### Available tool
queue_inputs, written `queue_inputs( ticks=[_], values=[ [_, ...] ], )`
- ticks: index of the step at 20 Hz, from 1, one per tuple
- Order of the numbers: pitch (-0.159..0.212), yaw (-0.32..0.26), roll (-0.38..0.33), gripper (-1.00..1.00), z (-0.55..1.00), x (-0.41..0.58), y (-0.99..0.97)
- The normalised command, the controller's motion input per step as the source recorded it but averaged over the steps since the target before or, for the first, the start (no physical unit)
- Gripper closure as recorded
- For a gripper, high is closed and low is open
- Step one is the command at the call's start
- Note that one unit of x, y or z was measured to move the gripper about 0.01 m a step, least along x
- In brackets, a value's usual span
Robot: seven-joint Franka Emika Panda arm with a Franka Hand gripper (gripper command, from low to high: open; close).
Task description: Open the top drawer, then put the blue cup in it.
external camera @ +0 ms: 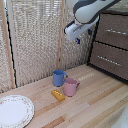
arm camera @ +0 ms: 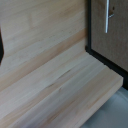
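1. In the exterior view I see the arm high in the scene with its gripper [external camera: 79,38] hanging in the air just off the cabinet's [external camera: 102,57] corner, touching nothing; the blue-tipped fingers are spread wide apart; the top drawer [external camera: 114,30] sits flush and closed at the exterior view's right, its silver handle [external camera: 116,32] running across the front; the lower drawer [external camera: 109,60] is closed as well; the blue cup [external camera: 59,77] stands upright on the wooden table [external camera: 95,97], well below the gripper and well apart from the cabinet; the pink mug [external camera: 71,87] stands just beside it, nearly touching; a small orange object [external camera: 58,95] lies on the table just beside the pink mug; a patterned plate [external camera: 14,110] rests at the exterior view's lower left; a pale woven screen [external camera: 35,35] stands behind.

2. In the wrist view I see bare table planks [arm camera: 55,75] and the cabinet's dark edge [arm camera: 89,30]; a drawer front with a silver bar handle [arm camera: 106,15] shows, though I cannot tell which drawer; the fingers are not in frame.
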Motion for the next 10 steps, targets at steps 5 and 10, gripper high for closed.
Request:
queue_inputs(
  ticks=[5,10],
  values=[
    [-0.003,0.062,-0.375,-1.0,0.0,-0.007,-0.29],
    [-0.011,0.074,-0.375,-1.0,0.0,-0.062,-0.3]
  ],
)
